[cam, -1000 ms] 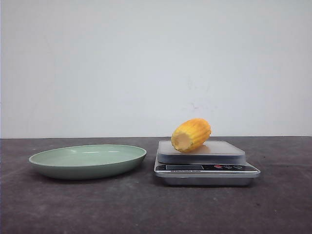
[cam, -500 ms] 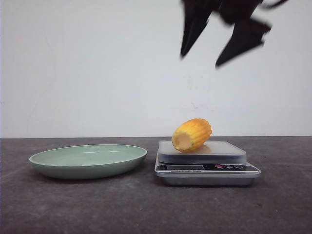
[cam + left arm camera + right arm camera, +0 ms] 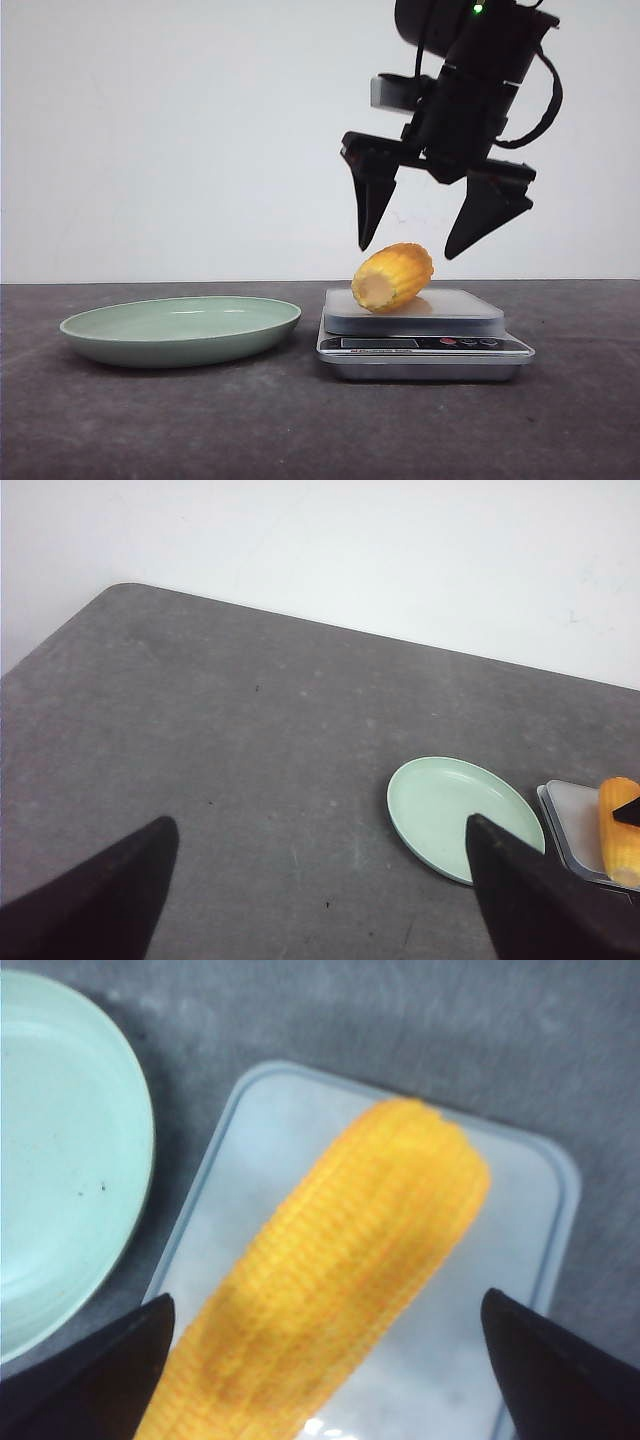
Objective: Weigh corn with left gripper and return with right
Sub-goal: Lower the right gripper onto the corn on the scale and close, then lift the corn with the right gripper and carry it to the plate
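green plate (image 3: 180, 330), scale (image 3: 424, 333), dark table (image 3: 300, 430)

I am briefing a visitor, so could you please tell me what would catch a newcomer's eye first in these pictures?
The bright yellow-orange corn lying on the platform of the silver kitchen scale stands out at once. Directly above it hangs the right gripper, black, fingers spread wide and not touching the corn. To the left of the scale sits an empty pale green plate on the dark table.

Corn (image 3: 393, 277) looked matt, ribbed with kernel rows. Scale (image 3: 424, 345) had a smooth, pale platform over a glossy metallic base. Plate (image 3: 180, 329) was smooth, slightly glossy green. Table (image 3: 300, 430) appeared dark, matt, faintly mottled.
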Available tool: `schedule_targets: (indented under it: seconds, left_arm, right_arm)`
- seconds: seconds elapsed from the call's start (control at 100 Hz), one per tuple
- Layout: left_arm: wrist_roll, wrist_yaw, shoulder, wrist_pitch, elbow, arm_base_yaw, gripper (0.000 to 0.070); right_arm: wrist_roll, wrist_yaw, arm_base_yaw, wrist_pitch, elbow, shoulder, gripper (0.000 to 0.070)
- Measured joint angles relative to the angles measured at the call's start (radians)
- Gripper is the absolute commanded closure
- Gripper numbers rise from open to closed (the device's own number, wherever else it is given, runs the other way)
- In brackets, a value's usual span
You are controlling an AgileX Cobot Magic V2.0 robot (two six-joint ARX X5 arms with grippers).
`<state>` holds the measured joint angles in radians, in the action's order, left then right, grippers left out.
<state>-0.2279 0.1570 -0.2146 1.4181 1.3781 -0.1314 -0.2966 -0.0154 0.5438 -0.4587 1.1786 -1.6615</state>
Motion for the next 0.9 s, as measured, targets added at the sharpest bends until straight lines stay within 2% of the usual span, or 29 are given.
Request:
schedule_targets:
  seconds: [0.06, 0.09, 0.19, 0.41, 0.45, 0.76, 0.9]
  left_arm:
    - [0.0, 0.0, 0.0, 0.0, 0.0, 0.0, 0.0156]
    - [0.0, 0.0, 0.0, 0.0, 0.0, 0.0, 0.0156]
    - [0.0, 0.0, 0.0, 0.0, 0.0, 0.0, 0.0156]
    - [0.0, 0.0, 0.0, 0.0, 0.0, 0.0, 0.0156]
    - [0.0, 0.0, 0.0, 0.0, 0.0, 0.0, 0.0156]
    - [0.0, 0.0, 0.0, 0.0, 0.0, 0.0, 0.0156]
    - [0.0, 0.0, 0.0, 0.0, 0.0, 0.0, 0.0156]
  right_arm:
    - [-0.009, -0.006, 0.005, -0.002, 0.0, -0.011, 0.0107]
    - [-0.013, -0.006, 0.007, -0.003, 0.0, -0.016, 0.0143]
    - [-0.023, -0.007, 0.016, -0.012, 0.0, -0.028, 0.0327]
    - [-0.026, 0.017, 0.023, -0.021, 0.004, -0.031, 0.0642]
    - [-0.026, 0.028, 0.024, -0.02, 0.005, -0.031, 0.0662]
    - [-0.017, 0.041, 0.038, -0.007, 0.005, 0.012, 0.0667]
    - [-0.004, -0.022, 0.083, -0.008, 0.073, 0.04, 0.0667]
